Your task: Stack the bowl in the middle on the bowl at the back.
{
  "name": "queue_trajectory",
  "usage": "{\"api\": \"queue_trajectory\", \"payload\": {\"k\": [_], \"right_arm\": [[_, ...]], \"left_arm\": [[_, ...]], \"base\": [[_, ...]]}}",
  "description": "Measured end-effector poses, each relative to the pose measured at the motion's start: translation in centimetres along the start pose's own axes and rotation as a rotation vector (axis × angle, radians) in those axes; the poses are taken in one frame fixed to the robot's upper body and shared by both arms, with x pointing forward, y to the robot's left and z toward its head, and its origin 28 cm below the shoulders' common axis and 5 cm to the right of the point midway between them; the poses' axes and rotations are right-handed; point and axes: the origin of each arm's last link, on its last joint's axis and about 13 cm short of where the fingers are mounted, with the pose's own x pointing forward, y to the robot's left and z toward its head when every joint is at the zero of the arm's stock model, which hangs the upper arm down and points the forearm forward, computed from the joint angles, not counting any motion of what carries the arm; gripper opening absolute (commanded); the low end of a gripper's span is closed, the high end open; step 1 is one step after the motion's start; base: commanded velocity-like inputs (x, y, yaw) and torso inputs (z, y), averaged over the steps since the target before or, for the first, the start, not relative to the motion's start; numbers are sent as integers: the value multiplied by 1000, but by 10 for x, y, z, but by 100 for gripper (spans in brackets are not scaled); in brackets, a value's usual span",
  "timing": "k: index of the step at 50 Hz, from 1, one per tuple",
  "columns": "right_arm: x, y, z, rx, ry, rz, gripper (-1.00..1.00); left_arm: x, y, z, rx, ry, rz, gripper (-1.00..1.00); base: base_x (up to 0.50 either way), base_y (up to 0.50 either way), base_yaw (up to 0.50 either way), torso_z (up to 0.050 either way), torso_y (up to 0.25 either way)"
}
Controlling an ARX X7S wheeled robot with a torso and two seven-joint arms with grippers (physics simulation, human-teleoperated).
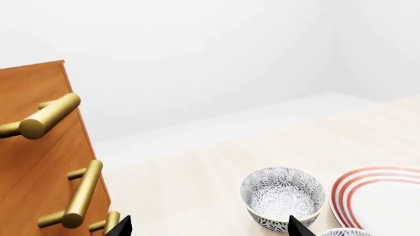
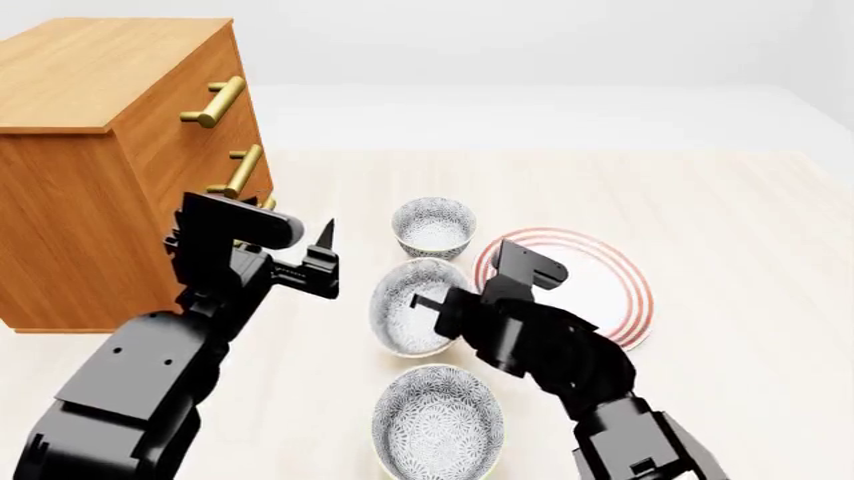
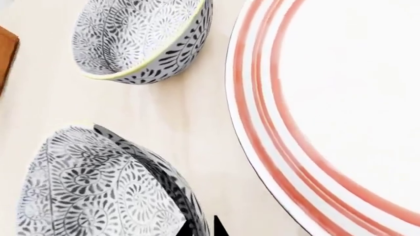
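Right gripper (image 2: 434, 305) is closed on the rim of the bowl in the middle (image 2: 416, 305), tilted just beside the plate (image 2: 607, 290). Left gripper (image 2: 324, 262) is held wide apart near the dresser (image 2: 80, 170). The bowl at the back (image 2: 434, 226) is seen upright just behind.

Open floor lay right of the plate (image 2: 627, 300) and beyond the bowl at the back (image 2: 434, 226). The wooden dresser (image 2: 107, 170), handles (image 2: 214, 102) protruding, blocked the left. The bowl in the middle (image 2: 414, 300) left only a narrow gap to the plate, occupied by the right gripper (image 2: 441, 305).
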Motion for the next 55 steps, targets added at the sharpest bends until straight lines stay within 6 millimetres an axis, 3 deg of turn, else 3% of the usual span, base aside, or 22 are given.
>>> {"api": "queue_trajectory", "payload": {"k": [22, 33, 43, 55], "right_arm": [[-41, 10, 44, -19, -186, 16, -100], [-85, 13, 59, -5, -213, 54, -100], [-141, 9, 57, 31, -170, 119, -100], [-195, -4, 29, 91, -71, 191, -100]], "left_arm": [[-2, 7, 9, -6, -25, 35, 100], [-5, 10, 15, -8, -44, 54, 100], [-7, 9, 21, -13, -63, 53, 100], [-8, 4, 25, -20, -81, 37, 100]], "base": [[0, 0, 0, 0, 0], [0, 0, 0, 0, 0], [0, 0, 0, 0, 0], [0, 0, 0, 0, 0]]}}
